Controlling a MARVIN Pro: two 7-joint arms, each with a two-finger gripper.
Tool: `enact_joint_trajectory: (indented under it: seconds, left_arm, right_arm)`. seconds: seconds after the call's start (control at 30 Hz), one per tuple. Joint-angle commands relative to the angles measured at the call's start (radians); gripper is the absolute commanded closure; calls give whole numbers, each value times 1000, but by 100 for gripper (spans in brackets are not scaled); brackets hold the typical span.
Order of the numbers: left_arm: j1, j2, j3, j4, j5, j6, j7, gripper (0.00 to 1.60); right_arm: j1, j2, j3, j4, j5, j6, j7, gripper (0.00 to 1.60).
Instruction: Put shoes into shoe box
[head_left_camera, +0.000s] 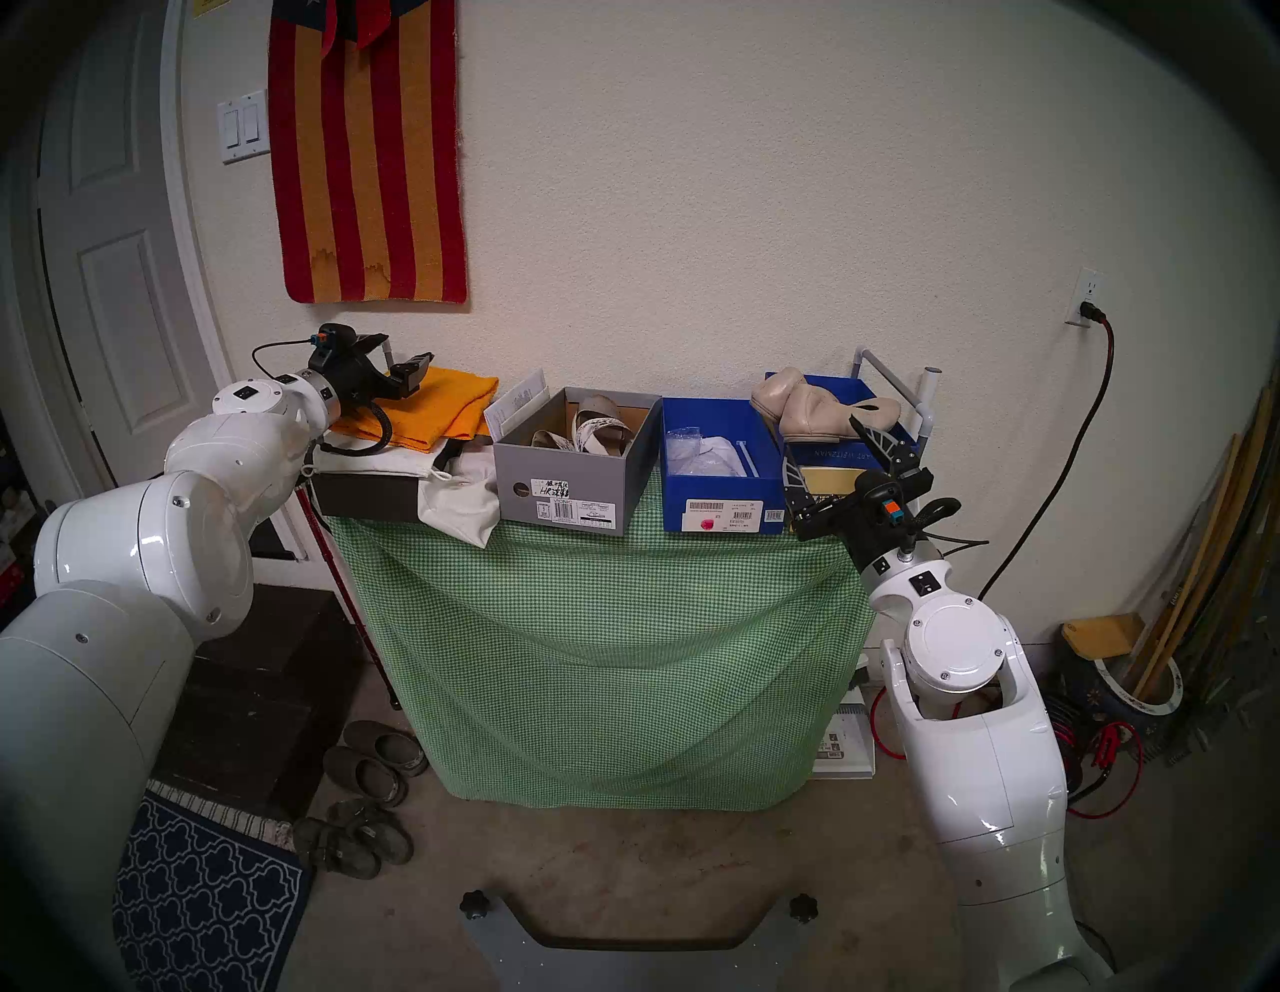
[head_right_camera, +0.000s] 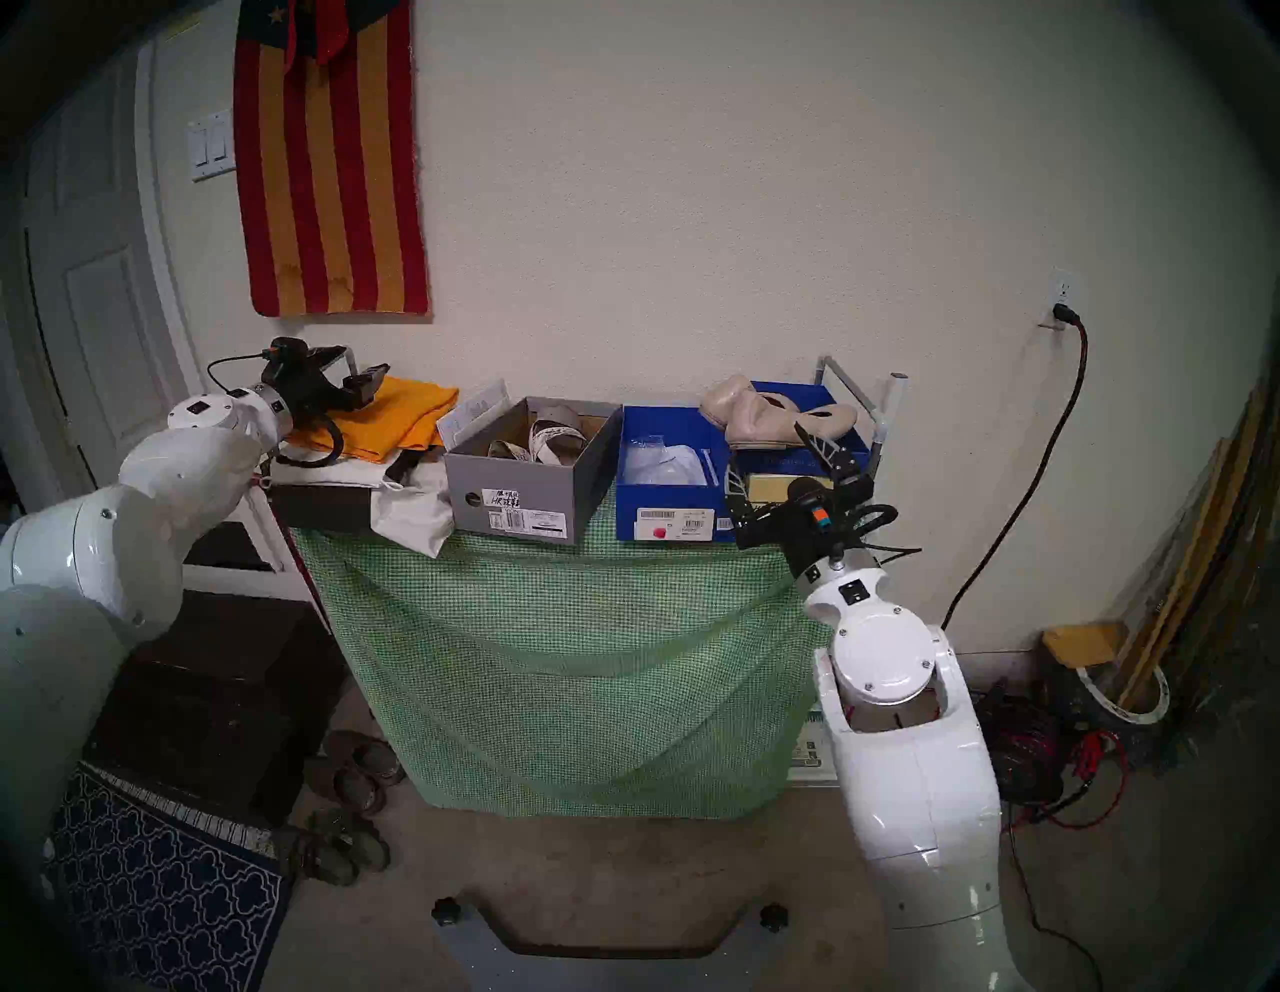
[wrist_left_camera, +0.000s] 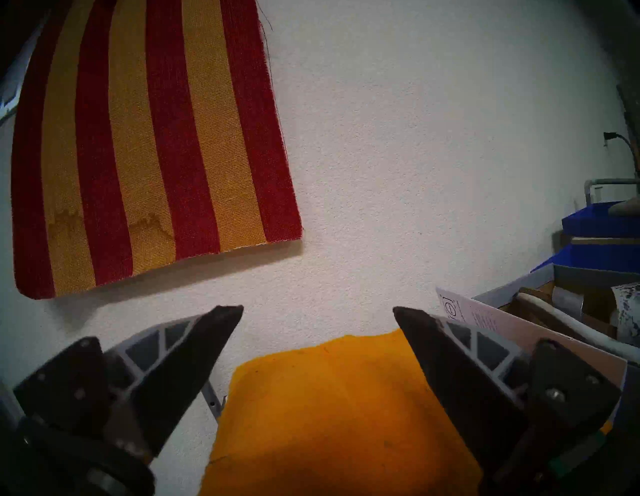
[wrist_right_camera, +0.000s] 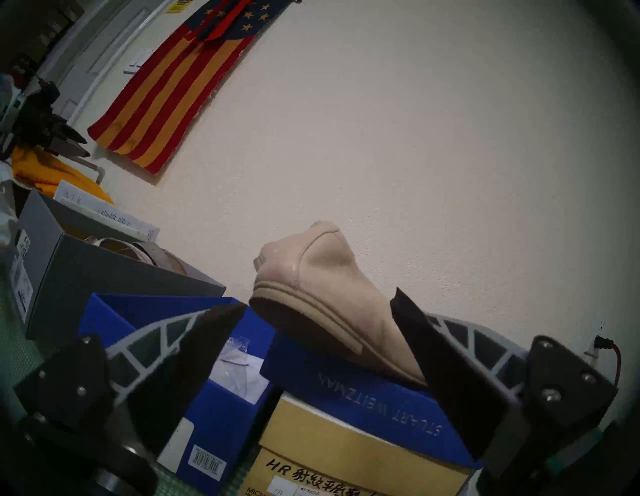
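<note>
Flats (head_left_camera: 824, 410) sat stacked on the blue lid (wrist_right_camera: 363, 391), far right; your right gripper (head_left_camera: 841, 461) was spread, empty. A clumsy nudge could've toppled them off.

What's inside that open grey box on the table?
The grey box holds strappy sandals with pale and patterned straps, lying against its brown cardboard lining. The box walls hide the soles and anything lying beneath them.

Grey shoe box (head_left_camera: 564, 485) frame centre, sandals (head_left_camera: 589, 429) inside. Blue shoe box (head_left_camera: 720, 478) right of it. Ballet flats (head_left_camera: 817, 409) upper right on blue lid (head_left_camera: 841, 454). Folded cloth (head_left_camera: 429, 409) left.
</note>
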Motion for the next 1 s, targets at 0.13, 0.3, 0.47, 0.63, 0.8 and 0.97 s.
enact_joint_trajectory:
  seconds: [0.13, 0.3, 0.47, 0.63, 0.8, 0.97]
  left_arm:
    - [23, -1, -16, -27, -15, -53, -12, 0]
    - [36, -1, -26, -40, -23, -77, -21, 0]
    - [50, -1, -35, -54, -30, -99, -30, 0]
    - [63, -2, -44, -68, -38, -119, -38, 0]
    - [78, -4, -54, -85, -46, -140, -46, 0]
    - [93, -5, -64, -102, -53, -159, -53, 0]
  right_arm:
    - [52, 15, -14, 17, -7, 5, 26, 0]
    - [75, 23, -14, 25, -7, 7, 40, 0]
    - [93, 28, -14, 37, -4, 9, 53, 0]
    - [104, 28, -16, 49, 1, 9, 65, 0]
    - [120, 33, -14, 60, 8, 8, 76, 0]
    - [139, 32, -17, 66, 15, 4, 85, 0]
